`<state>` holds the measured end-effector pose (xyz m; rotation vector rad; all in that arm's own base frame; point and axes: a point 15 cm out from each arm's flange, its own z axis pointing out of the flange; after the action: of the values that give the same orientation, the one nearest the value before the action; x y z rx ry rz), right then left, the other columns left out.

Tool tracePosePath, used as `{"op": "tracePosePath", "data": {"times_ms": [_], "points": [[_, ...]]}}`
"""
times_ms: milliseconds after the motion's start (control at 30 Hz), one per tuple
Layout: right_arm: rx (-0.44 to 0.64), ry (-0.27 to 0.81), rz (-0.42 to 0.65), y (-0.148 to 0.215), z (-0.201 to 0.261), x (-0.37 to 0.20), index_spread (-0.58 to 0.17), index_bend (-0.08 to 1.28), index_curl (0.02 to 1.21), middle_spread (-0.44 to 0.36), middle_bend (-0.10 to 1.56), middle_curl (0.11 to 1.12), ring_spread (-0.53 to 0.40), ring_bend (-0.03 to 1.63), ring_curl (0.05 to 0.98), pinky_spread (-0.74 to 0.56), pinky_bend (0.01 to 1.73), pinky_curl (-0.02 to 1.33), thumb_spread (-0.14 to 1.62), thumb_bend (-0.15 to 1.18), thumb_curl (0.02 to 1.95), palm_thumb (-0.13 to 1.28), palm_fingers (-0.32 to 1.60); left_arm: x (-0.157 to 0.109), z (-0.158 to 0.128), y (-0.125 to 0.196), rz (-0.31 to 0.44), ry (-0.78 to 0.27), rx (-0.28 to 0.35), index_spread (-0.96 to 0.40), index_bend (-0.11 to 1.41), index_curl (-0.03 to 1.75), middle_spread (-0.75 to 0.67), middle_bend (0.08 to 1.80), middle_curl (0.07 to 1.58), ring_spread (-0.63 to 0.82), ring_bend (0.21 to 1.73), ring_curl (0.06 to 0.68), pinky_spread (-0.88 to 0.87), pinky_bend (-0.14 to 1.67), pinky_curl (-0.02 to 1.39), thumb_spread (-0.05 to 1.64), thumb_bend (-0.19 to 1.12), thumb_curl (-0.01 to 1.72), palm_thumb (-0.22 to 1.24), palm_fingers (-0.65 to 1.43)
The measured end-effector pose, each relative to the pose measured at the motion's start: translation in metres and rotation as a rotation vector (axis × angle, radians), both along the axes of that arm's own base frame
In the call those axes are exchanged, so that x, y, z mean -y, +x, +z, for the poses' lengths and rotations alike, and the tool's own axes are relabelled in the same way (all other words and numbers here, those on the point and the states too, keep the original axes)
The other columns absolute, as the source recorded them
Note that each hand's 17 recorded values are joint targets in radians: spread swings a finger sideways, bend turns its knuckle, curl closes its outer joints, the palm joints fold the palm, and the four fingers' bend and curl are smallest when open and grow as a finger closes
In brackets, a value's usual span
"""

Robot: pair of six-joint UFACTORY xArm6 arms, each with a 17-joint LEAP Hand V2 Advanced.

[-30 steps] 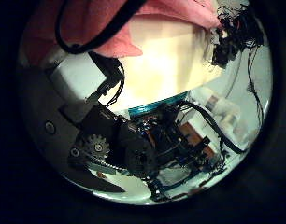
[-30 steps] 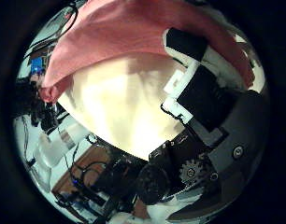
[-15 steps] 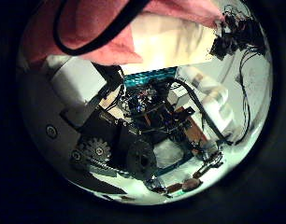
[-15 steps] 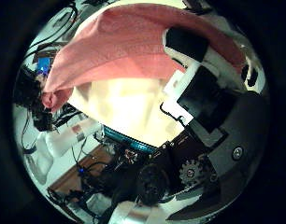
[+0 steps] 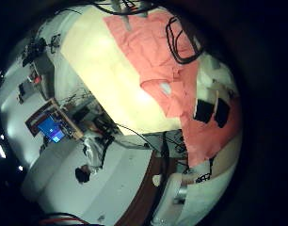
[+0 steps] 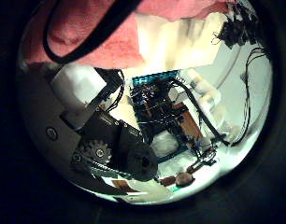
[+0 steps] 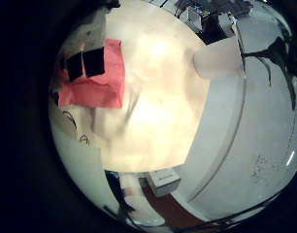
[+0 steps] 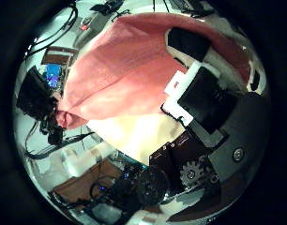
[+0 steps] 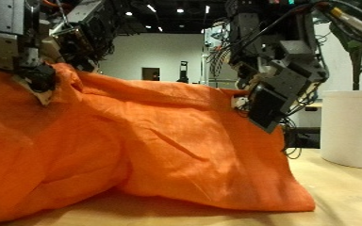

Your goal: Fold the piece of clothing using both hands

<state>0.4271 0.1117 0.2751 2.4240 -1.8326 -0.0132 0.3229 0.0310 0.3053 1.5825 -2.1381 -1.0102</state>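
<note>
— While it hangs lifted like this, where exactly is the orange, crumpled piece of cloth clothing [image 9: 143,141]?

— Its upper edge is held up between the two hands, and the rest drapes down in heavy folds until its lower hem lies on the pale wooden desk [image 9: 344,193]. The palm views agree: cloth fills much of the view beside each palm, with bare desk beyond it.

— And the hands?

— The left hand [image 9: 37,52] sits at one raised corner, its dark fingers curled down into a bunched knot of fabric, so I read it as pinching the cloth. The right hand [image 9: 275,80] is at the other raised corner, fingertips pressed onto the edge; the grip looks closed on the cloth, though the contact itself is partly hidden by folds.

— What could go wrong from here?

— In my judgement, the weight. Most of the garment drags below a thin pinched edge, so a quick sweep could pull the cloth out of either hand. If one hand leads the other, the fold would land skewed. The hem resting on the desk may also catch and bunch instead of laying flat.

— Anything nearby?

— A white plant pot [image 9: 352,127] stands well apart, behind the right hand.
</note>
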Motion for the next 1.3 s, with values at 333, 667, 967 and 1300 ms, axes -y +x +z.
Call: {"op": "tracePosePath", "data": {"times_ms": [333,667,967,1300], "points": [[-0.001,0.0,0.003,0.069,-0.037,-0.026,-0.239,1.12,0.81,-0.129,1.33,0.73,-0.216,1.37,0.679,-0.24,1.29,0.75,1.15,-0.01,0.68,1.1,1.15,-0.012,-0.032,0.062,-0.017,0.013,-0.035,-0.44,0.15,1.41,-0.64,0.88,1.16,-0.47,1.38,0.53,-0.66,1.25,0.59,0.98,-0.02,0.54,0.87,0.68],[-0.018,-0.009,-0.026,0.112,-0.076,-0.041,-0.242,1.11,0.81,-0.13,1.33,0.73,-0.22,1.37,0.687,-0.24,1.28,0.78,1.2,-0.03,0.68,1.02,1.11,-0.029,-0.062,0.116,0.033,0.057,0.158,-0.39,0.16,1.39,-0.61,0.84,1.15,-0.46,1.34,0.541,-0.63,1.22,0.62,0.98,-0.03,0.52,0.83,0.45],[0.126,0.041,-0.058,0.163,-0.092,-0.059,-0.277,0.95,0.79,-0.137,1.23,0.69,-0.233,1.35,0.668,-0.28,1.25,0.76,1.34,-0.02,0.52,0.85,1.05,-0.06,-0.079,0.152,0.022,0.173,0.283,-0.17,0.08,1.04,-0.27,0.38,0.92,-0.24,1.13,0.478,-0.43,1.05,0.6,0.99,-0.04,0.49,0.75,-0.13],[0.287,0.088,-0.103,0.19,-0.045,-0.031,-0.35,0.49,0.68,-0.183,0.91,0.6,-0.255,1.22,0.58,-0.46,1.08,0.65,1.47,-0.01,0.37,0.79,0.4,-0.067,-0.055,0.17,0.091,0.114,0.432,0.13,0.11,0.63,0.26,0.14,0.6,0.28,0.75,0.319,0.14,0.65,0.44,1.03,-0.04,0.42,0.59,-0.19]]}}
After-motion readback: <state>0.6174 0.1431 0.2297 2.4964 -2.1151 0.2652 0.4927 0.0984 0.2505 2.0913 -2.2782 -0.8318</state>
